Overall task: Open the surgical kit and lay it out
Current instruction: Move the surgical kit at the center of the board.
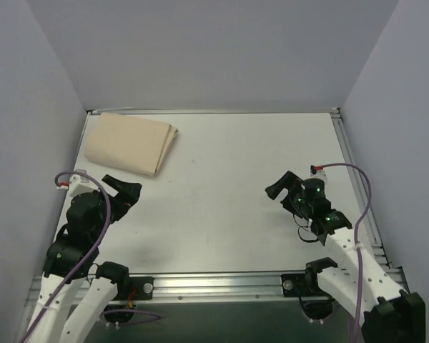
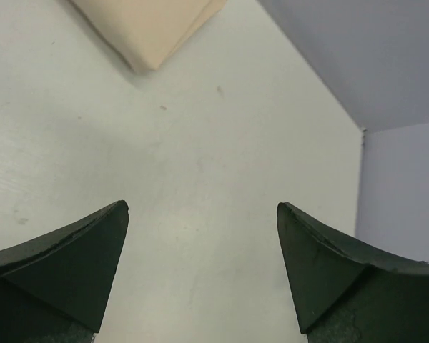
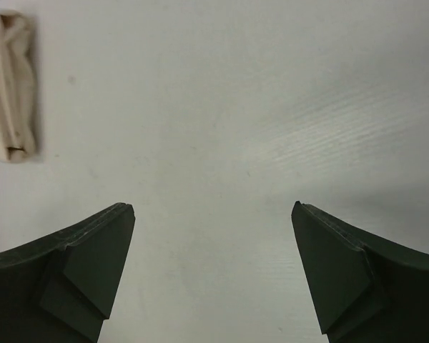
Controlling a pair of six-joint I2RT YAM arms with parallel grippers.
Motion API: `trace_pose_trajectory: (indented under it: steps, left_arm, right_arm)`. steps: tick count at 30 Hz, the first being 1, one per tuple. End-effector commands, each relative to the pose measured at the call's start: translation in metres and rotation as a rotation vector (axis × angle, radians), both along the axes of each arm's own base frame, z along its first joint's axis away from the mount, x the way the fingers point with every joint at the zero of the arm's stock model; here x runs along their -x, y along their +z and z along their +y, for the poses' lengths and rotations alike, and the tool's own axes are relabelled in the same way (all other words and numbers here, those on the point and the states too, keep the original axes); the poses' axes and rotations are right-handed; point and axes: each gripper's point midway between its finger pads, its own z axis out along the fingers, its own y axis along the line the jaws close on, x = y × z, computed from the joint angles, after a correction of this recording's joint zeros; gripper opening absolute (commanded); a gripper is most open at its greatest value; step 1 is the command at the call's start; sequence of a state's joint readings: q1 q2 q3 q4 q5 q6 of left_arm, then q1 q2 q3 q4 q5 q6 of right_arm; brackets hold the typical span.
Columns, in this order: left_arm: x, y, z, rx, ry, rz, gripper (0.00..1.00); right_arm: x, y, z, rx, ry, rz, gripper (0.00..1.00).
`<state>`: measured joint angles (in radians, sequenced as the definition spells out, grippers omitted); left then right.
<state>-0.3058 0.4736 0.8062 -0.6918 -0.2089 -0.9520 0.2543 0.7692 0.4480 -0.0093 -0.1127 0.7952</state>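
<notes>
Surface: a white table (image 1: 222, 207) sat between pale grey walls (image 1: 200, 50).
Kit: the beige cloth wrap (image 1: 131, 143) lay folded shut at eleven o'clock, close to the far-left corner.
Room: the wrap was well apart from the right gripper only.
Left gripper (image 2: 202, 214): eight o'clock, fingers spread wide, holding nothing.
Right gripper (image 3: 213, 211): four o'clock, likewise spread, holding nothing.

One folded beige cloth bundle (image 1: 131, 143) lies on one white tabletop (image 1: 229, 207). Two black grippers are in view, the left gripper (image 2: 202, 206) and the right gripper (image 3: 213, 206), each with two dark fingers (image 2: 71, 264). Two purple cables (image 1: 367, 204) show, one per side.
</notes>
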Motion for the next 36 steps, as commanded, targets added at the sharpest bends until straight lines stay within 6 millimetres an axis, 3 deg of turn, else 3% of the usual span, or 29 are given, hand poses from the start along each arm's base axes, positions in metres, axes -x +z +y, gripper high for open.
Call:
trace_pose_trajectory:
  steps: [1, 2, 4, 7, 9, 10, 11, 12, 13, 14, 15, 16, 17, 19, 20, 22, 23, 24, 25, 26, 27, 28, 29, 30, 31, 32, 36]
  left_arm:
    - [0.007, -0.031, 0.006, -0.125, -0.028, 0.166, 0.94]
    - [0.003, -0.032, 0.004, -0.129, -0.03, 0.182, 0.94]
    - [-0.01, -0.038, 0.001, -0.143, -0.029, 0.257, 0.94]
    - [-0.028, -0.061, 0.01, -0.149, 0.026, 0.416, 0.96]
    - [-0.041, -0.067, 0.007, -0.082, 0.008, 0.458, 0.97]
    - [-0.049, -0.079, 0.021, -0.043, 0.059, 0.504, 0.97]
    - [-0.05, -0.09, 0.025, -0.014, 0.075, 0.534, 0.97]
    - [-0.056, -0.091, 0.022, 0.035, 0.065, 0.528, 0.97]
    - [-0.061, -0.099, 0.03, 0.059, 0.092, 0.551, 0.97]
    - [-0.063, -0.103, 0.035, 0.077, 0.11, 0.566, 0.97]
    - [-0.066, -0.102, 0.035, 0.081, 0.112, 0.568, 0.97]
    - [-0.068, -0.105, 0.035, 0.079, 0.111, 0.584, 0.98]
    - [-0.069, -0.105, 0.035, 0.075, 0.111, 0.586, 0.98]
    - [-0.069, -0.102, 0.037, 0.059, 0.11, 0.582, 0.98]
    - [-0.068, -0.1, 0.04, 0.047, 0.117, 0.577, 0.98]
    - [-0.065, -0.095, 0.046, 0.013, 0.132, 0.55, 0.98]
    - [-0.063, -0.094, 0.047, 0.006, 0.134, 0.544, 0.98]
    - [-0.061, -0.092, 0.05, -0.011, 0.142, 0.536, 0.98]
    - [-0.059, -0.089, 0.053, -0.026, 0.156, 0.519, 0.98]
    - [-0.058, -0.088, 0.057, -0.04, 0.172, 0.513, 0.98]
    - [-0.057, -0.087, 0.058, -0.045, 0.178, 0.51, 0.98]
    - [-0.055, -0.086, 0.059, -0.048, 0.18, 0.504, 0.98]
    - [-0.055, -0.086, 0.058, -0.048, 0.178, 0.502, 0.98]
    - [-0.055, -0.086, 0.058, -0.045, 0.177, 0.498, 0.98]
    - [-0.055, -0.086, 0.057, -0.044, 0.173, 0.494, 0.98]
    - [-0.055, -0.087, 0.056, -0.043, 0.169, 0.494, 0.98]
    - [-0.058, -0.084, 0.054, -0.036, 0.151, 0.476, 0.99]
  right_arm:
    - [-0.011, -0.002, 0.002, 0.107, 0.044, 0.037, 1.0]
    - [-0.019, -0.008, 0.002, 0.134, 0.043, 0.052, 1.0]
    - [-0.034, 0.006, 0.014, 0.137, 0.09, -0.001, 1.0]
    - [-0.067, 0.045, 0.045, 0.083, 0.173, -0.174, 1.0]
    - [-0.082, 0.046, 0.067, 0.05, 0.245, -0.2, 1.0]
    - [-0.101, 0.071, 0.08, 0.019, 0.266, -0.28, 1.0]
    - [-0.113, 0.053, 0.095, 0.011, 0.299, -0.244, 1.0]
    - [-0.119, 0.056, 0.111, -0.017, 0.348, -0.256, 1.0]
    - [-0.139, 0.082, 0.129, -0.058, 0.368, -0.328, 1.0]
    - [-0.149, 0.056, 0.153, -0.072, 0.413, -0.277, 1.0]
    - [-0.154, 0.056, 0.17, -0.102, 0.456, -0.282, 1.0]
    - [-0.172, 0.079, 0.189, -0.142, 0.475, -0.341, 0.98]
    - [-0.184, 0.047, 0.203, -0.146, 0.491, -0.288, 0.98]
    - [-0.194, 0.046, 0.234, -0.181, 0.539, -0.312, 0.97]
    - [-0.21, 0.038, 0.252, -0.196, 0.556, -0.313, 0.96]
    - [-0.215, 0.034, 0.28, -0.219, 0.601, -0.322, 0.95]
    - [-0.219, 0.012, 0.291, -0.225, 0.61, -0.294, 0.95]
    - [-0.228, 0.028, 0.304, -0.24, 0.623, -0.338, 0.95]
    - [-0.225, 0.027, 0.319, -0.25, 0.647, -0.353, 0.95]
    - [-0.226, 0.008, 0.33, -0.249, 0.659, -0.333, 0.95]
    - [-0.231, 0.022, 0.342, -0.262, 0.67, -0.374, 0.95]
    - [-0.227, 0.001, 0.356, -0.262, 0.69, -0.345, 0.95]
    - [-0.227, -0.001, 0.364, -0.272, 0.705, -0.347, 0.94]
    - [-0.23, 0.014, 0.376, -0.295, 0.715, -0.383, 0.93]
    - [-0.23, 0.011, 0.382, -0.301, 0.721, -0.382, 0.93]
    - [-0.227, -0.007, 0.392, -0.292, 0.735, -0.357, 0.93]
    - [-0.231, -0.009, 0.414, -0.301, 0.745, -0.381, 0.92]
